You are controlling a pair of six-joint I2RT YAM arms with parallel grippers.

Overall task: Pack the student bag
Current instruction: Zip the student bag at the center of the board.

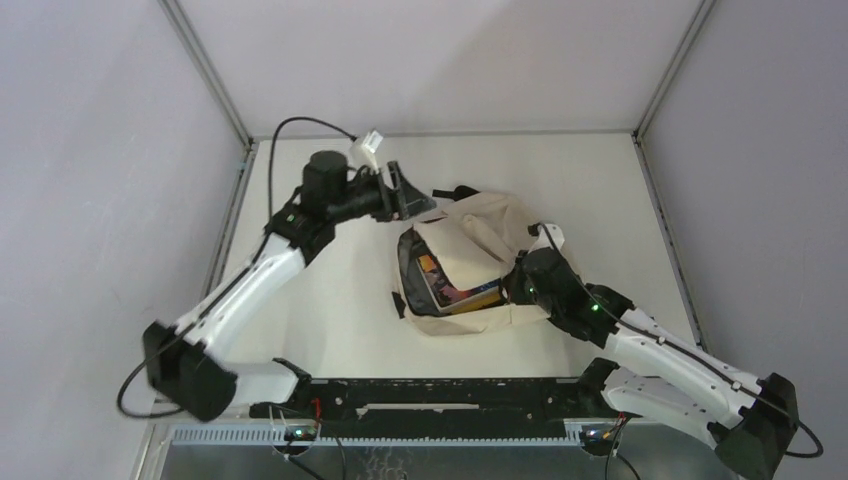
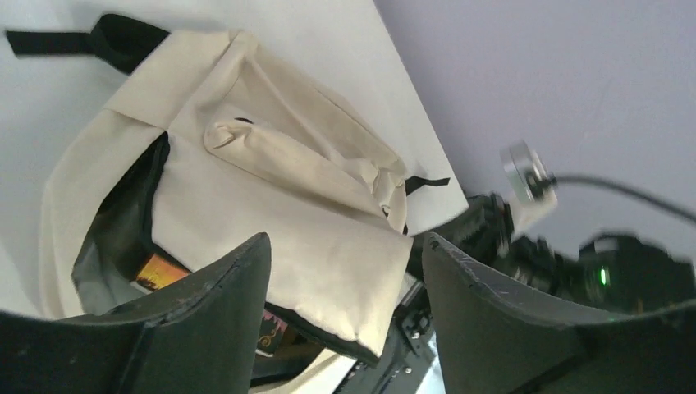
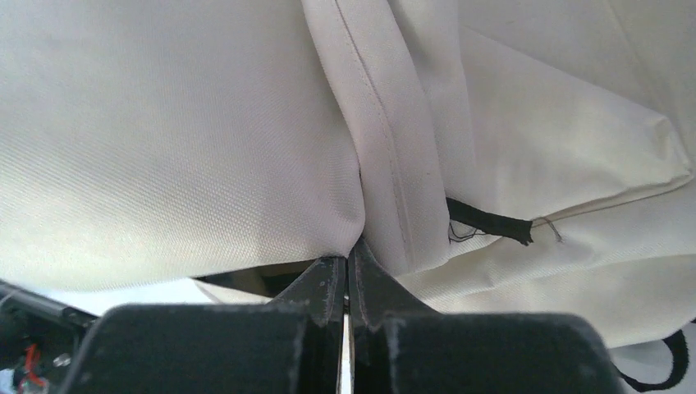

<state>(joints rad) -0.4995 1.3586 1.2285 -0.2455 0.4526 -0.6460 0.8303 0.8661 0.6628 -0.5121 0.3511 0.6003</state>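
The student bag (image 1: 478, 232) is a cream canvas backpack with black trim, lying mid-table with its main opening gaping to the left. Colourful books (image 1: 458, 294) show inside it. My left gripper (image 1: 408, 190) is open and empty, hovering at the bag's far left corner. In the left wrist view its fingers frame the bag (image 2: 271, 205) from above, with an orange book edge (image 2: 160, 272) in the opening. My right gripper (image 1: 520, 281) is shut on the bag's fabric at its right side. The right wrist view shows the jaws pinching a cream fold (image 3: 354, 240).
A black strap (image 1: 455, 192) trails off the bag's far end toward the back of the table. A black frayed tab (image 3: 488, 222) sits on the bag's seam. The black rail (image 1: 440, 395) runs along the near edge. Grey walls close in the left, right and back.
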